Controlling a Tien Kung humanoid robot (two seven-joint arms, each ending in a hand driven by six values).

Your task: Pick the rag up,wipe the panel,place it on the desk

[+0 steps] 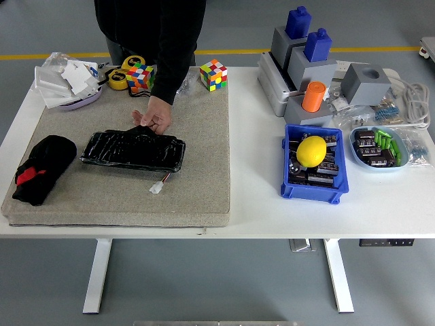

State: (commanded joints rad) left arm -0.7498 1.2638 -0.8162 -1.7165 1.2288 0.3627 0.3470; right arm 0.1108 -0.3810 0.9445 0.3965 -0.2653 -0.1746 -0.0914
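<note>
Only the head view here, and neither robot hand is showing in it, so I can't tell anything about how they're set. The one hand I'm seeing belongs to the person [153, 41] standing at the far side, cut off above the chest by the top edge. That person's hand [153, 117] is reaching down in a dark sleeve, fingers curled and pinching the far edge of the panel [133, 149], a shiny black slab lying flat on the grey mat [197, 136]. A small white connector [157, 188] on short wires is lying just beside the panel's near right corner.

The rag [42, 168] is sitting bunched up at the mat's left end, black with a red bit showing, apart from the panel.

The mat is covering the left half of the white bench [251, 204]. At its far edge two colour cubes [213, 74] and a yellow tape roll [121, 78] are sitting; the bowl of white bits at the far left is hard to make out. On the right, a blue bin [314, 165] is holding a yellow lemon-like thing [312, 151]. Grey floor with a yellow line is running behind.
</note>
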